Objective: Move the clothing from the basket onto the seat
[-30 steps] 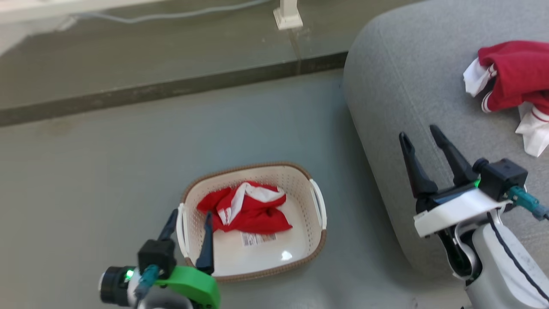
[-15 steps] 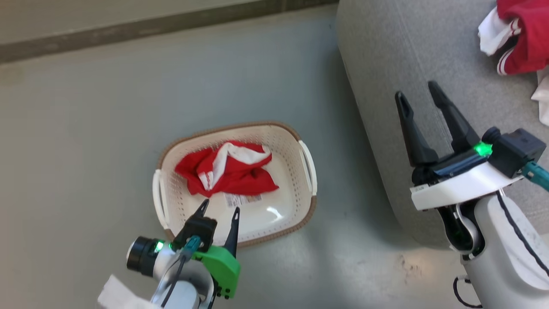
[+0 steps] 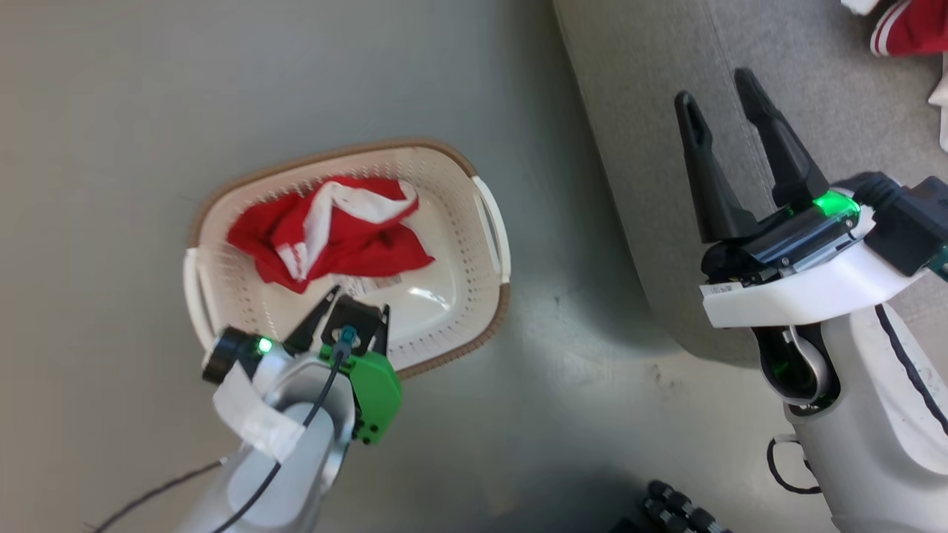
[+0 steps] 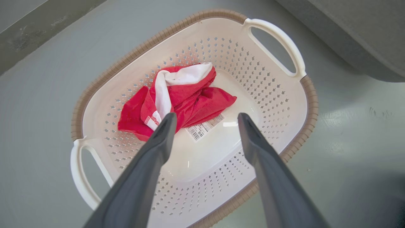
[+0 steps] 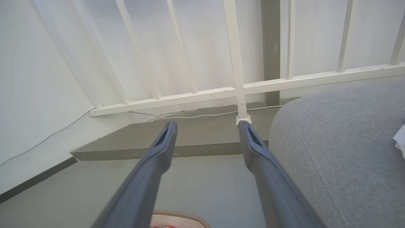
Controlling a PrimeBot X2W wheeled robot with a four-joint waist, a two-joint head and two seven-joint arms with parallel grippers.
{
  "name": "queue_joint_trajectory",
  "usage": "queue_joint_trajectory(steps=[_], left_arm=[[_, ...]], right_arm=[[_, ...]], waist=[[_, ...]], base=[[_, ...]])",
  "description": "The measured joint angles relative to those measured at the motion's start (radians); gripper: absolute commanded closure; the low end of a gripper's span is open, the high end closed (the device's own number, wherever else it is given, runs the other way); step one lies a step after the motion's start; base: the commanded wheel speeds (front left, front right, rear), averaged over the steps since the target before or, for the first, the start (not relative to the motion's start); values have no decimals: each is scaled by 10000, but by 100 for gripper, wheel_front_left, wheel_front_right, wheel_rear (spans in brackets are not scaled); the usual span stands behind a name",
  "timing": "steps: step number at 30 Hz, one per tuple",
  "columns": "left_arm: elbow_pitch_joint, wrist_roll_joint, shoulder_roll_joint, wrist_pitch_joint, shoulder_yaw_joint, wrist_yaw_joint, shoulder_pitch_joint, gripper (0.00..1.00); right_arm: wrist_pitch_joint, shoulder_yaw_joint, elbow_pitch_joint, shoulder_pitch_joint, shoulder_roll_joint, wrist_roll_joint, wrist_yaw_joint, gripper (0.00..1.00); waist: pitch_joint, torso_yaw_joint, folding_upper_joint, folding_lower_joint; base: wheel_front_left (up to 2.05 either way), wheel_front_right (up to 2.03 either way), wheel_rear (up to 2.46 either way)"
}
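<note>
The cream basket stands on the grey floor with a crumpled red and white piece of clothing lying in its far half. My left gripper hangs open over the basket's near half, pointing down at the floor of the basket just short of the clothing, holding nothing. The grey seat fills the right, with more red clothing on it at the top right corner. My right gripper is open and empty over the seat's left edge.
A sticker label shows on the basket floor between my left fingers. A white railing with a cable along its base stands on a raised step beyond the floor. Bare grey floor surrounds the basket.
The head camera has tipped downward, so the whole picture slid up. My left gripper has moved from the basket's left rim to over its near half, still open. The right gripper stays open.
</note>
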Motion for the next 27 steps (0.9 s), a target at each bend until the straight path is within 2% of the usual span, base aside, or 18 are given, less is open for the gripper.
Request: queue_joint_trajectory(steps=[7,14,18,27], left_arm=[[1068,719,94,399,-73,10,-1072,0],[1733,1266,715,545,-117,12,-2044,0],[1992,1753,882,625,-382,12,-2733,0],[2752,2109,1277,514,-493,12,-3476,0]], right_arm=[[0,203,-506,-346,299,353,0,0],[0,284,-899,-701,516,765,0,0],[0,134,-1080,-820,606,968,2,0],[0,15,-1106,-1070,861,1160,2,0]], waist=[[962,-518,0,0],[1926,-1101,0,0],[2505,-1393,0,1],[3570,-1887,0,1]], base=[[0,0,0],[0,0,0],[0,0,0],[0,0,0]])
